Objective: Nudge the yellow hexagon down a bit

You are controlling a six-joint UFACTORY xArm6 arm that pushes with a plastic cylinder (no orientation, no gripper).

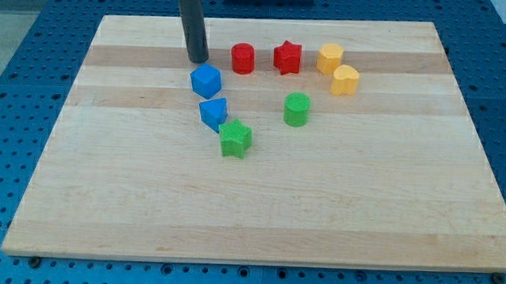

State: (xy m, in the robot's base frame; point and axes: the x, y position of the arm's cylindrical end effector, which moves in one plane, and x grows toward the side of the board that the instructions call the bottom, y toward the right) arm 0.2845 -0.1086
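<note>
My tip (197,59) sat just behind the blue cube (206,81), well left of the yellow hexagon (329,56); no hand fitted, so no grip. Needs to get above the hexagon.

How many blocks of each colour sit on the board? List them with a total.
Red: 2, cylinder and star
Yellow: 2, hexagon and heart-like block
Blue: 2, cube and smaller block
Green: 2, cylinder and star
Total: 8

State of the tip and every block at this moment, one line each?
my tip: on board, just behind blue cube
blue cube: untouched
blue block: touching green star
green star: flat
red cylinder: upright
red star: flat
yellow hexagon: unpushed
yellow block: beside hexagon
green cylinder: upright, alone
</note>
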